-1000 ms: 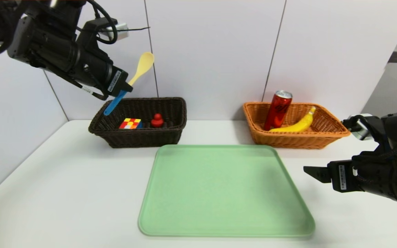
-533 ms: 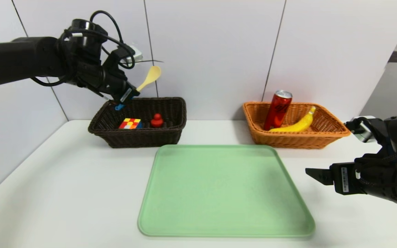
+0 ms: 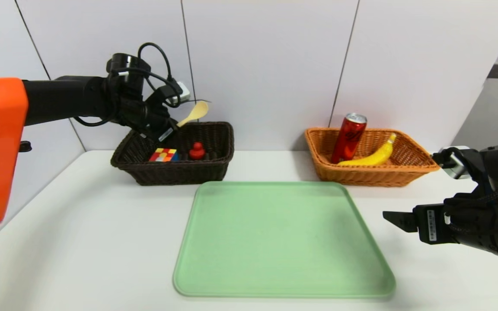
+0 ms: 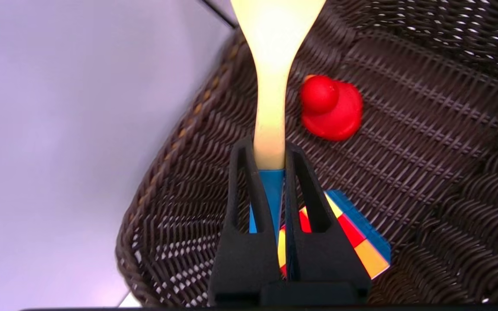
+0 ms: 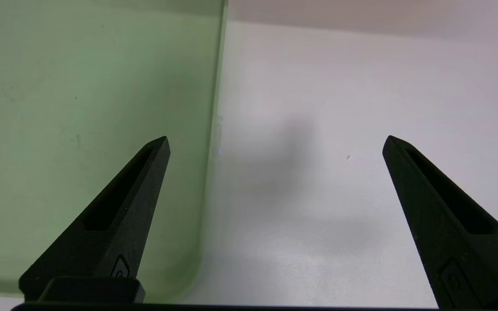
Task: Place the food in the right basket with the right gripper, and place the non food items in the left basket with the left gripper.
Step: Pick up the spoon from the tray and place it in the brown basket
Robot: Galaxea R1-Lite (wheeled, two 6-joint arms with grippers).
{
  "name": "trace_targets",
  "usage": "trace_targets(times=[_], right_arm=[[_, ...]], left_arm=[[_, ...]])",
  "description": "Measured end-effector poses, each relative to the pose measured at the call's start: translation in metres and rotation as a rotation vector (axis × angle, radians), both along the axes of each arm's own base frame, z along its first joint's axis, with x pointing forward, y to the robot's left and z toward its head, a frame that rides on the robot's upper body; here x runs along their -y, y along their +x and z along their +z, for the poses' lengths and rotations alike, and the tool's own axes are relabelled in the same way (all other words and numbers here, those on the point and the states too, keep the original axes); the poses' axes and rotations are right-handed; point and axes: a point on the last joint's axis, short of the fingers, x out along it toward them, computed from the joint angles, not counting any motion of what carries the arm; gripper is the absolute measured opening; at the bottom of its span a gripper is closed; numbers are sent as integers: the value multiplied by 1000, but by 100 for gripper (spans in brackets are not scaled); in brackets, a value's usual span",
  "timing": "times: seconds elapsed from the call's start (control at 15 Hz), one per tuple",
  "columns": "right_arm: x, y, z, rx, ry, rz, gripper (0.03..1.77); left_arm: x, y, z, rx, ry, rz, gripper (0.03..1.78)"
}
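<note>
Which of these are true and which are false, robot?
1. The left gripper is shut on the spoon. True.
2. The rubber duck is blue. False: it is red.
3. The banana lies in the dark brown basket. False: it is in the orange-tan basket.
4. The puzzle cube is in the dark brown basket. True.
5. The right gripper holds the drink can. False: it is open, holding nothing.
</note>
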Motion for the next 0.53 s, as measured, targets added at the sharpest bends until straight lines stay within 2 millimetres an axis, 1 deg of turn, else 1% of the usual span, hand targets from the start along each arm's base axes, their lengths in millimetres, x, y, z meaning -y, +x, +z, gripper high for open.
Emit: trace_targets(times=[0.2, 0.53], right_arm=[[0, 2, 0, 0, 0, -2, 170], [-1, 6, 3, 6, 2, -5, 170]], left_arm=[[0, 2, -6, -10, 24, -12, 11], [6, 2, -9, -22, 29, -21, 11]])
